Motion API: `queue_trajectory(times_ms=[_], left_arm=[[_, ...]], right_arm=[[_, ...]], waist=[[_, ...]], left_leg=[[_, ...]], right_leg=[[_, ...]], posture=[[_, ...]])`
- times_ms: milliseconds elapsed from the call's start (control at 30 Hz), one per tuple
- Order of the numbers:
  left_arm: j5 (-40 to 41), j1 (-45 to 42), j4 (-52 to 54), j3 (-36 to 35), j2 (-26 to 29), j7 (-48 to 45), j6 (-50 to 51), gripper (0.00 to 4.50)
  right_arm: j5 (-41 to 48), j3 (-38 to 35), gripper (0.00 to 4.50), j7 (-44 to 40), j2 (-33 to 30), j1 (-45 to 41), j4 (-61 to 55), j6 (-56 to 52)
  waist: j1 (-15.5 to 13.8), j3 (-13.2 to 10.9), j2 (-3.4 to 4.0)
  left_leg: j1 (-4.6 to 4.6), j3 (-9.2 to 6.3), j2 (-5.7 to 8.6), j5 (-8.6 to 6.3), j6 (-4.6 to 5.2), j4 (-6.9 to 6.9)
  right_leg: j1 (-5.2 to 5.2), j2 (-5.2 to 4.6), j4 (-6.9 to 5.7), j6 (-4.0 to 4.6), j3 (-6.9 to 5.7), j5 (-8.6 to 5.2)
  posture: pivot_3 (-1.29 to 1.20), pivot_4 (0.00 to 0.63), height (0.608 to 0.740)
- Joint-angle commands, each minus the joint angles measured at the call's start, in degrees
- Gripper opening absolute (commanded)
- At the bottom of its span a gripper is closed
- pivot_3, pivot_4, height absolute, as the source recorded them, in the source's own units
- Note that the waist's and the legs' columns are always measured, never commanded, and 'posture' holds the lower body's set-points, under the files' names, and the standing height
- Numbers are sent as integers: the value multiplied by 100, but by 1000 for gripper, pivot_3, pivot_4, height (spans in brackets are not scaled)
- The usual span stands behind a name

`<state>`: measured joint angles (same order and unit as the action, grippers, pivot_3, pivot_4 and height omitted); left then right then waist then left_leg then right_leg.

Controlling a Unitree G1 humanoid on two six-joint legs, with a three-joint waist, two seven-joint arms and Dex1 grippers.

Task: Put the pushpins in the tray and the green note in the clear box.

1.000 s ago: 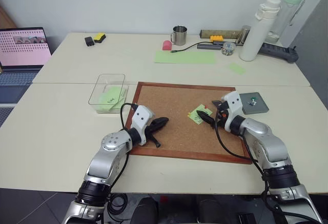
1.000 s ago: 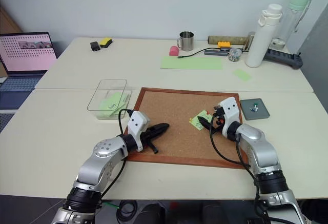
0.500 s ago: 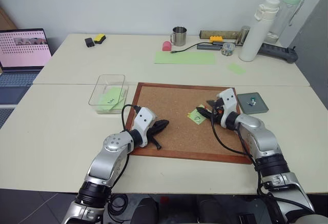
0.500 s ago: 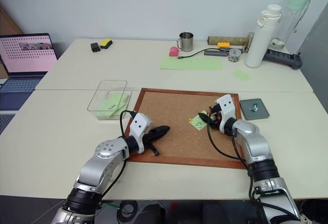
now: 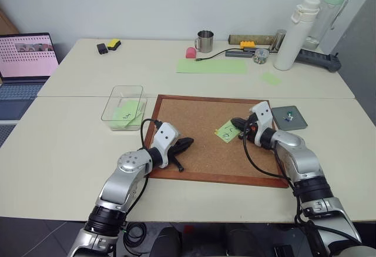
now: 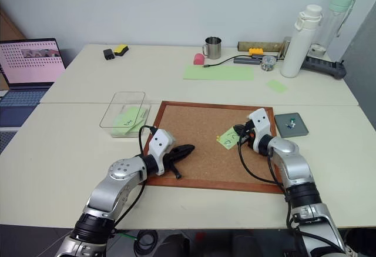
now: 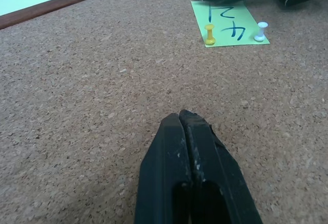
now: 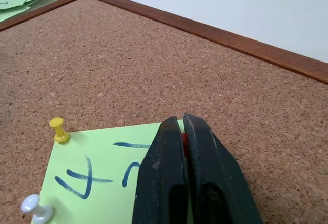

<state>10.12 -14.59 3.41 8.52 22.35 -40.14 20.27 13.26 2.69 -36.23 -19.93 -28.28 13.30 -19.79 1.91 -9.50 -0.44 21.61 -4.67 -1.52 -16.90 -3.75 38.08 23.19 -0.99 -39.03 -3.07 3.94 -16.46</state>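
- Since the left gripper sits nearest, start there: its two black fingers are pressed together with nothing between them, low over the brown cork board with the wooden frame, pointing across it toward the note but well apart from it.
- Further along that same line lies the small light-green square sticky note with blue handwriting, flat on the board's right half and tilted a bit against the frame.
- Two pins are stuck in it on the side away from the right arm: a yellow pushpin at one corner and a white pushpin at the next one.
- The right gripper is the one that matters. It comes in from the note's right, tips over the note's near corner, fingers squeezed narrow with a red sliver showing between them. I'd guess that's a red pin head it's pinching.
- So the right arm is clearly closer, and the pull would go straight up off the cork.
- Just beyond that arm, off the board's right edge, is the small flat grey square tray, with something tiny already in it.
- The shallow clear plastic box is off the opposite, left edge, green slips inside, nearer the left arm.
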Motion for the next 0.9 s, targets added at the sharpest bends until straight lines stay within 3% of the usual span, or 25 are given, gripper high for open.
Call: queue_trajectory(times_ms=[33, 367, 533, 800, 833, 900], left_arm=[[-20, 27, 0, 123, 59, -104, 134, 0], [-46, 94, 66, 172, 75, -122, 233, 0], [-105, 148, 136, 148, 106, -44, 241, 0], [-106, 233, 240, 130, 144, -26, 275, 0], [-105, 235, 245, 130, 148, -27, 280, 0], [-108, 217, 233, 124, 156, -27, 290, 0]], right_arm=[[683, -465, 12, -33, 162, -2, -967, -189], [803, -875, 12, 444, 69, 251, -1434, -454], [413, -1459, 12, 1244, -356, 164, -924, -409], [371, -1720, 12, 1386, -686, 83, -138, -566], [382, -1729, 444, 1384, -694, 45, -58, -564], [396, -1746, 790, 1371, -708, -31, 105, -536]], waist=[[-1, 0, 0], [-6, 0, 0], [-15, 1, 0], [-2, 3, 4], [-2, 3, 4], [-2, 3, 5]], left_leg=[[0, 0, 0, 0, 0, 0], [-1, -1, 0, 0, 0, 0], [0, 1, 2, 0, 0, 0], [-6, 8, 1, 0, 1, -6], [-6, 9, 1, 0, 1, -6], [-6, 9, 1, 0, 1, -6]], right_leg=[[0, 0, 0, 0, 0, 0], [-1, 0, 0, 0, -1, 0], [-1, -2, 2, 0, 1, 0], [-1, -1, 2, 0, 8, 0], [-1, -1, 2, 0, 8, 0], [-1, -1, 2, 0, 9, 0]], posture=[[0, 150, 740], [0, 150, 740], [0, 150, 740], [0, 150, 740], [0, 150, 740], [0, 150, 740]])
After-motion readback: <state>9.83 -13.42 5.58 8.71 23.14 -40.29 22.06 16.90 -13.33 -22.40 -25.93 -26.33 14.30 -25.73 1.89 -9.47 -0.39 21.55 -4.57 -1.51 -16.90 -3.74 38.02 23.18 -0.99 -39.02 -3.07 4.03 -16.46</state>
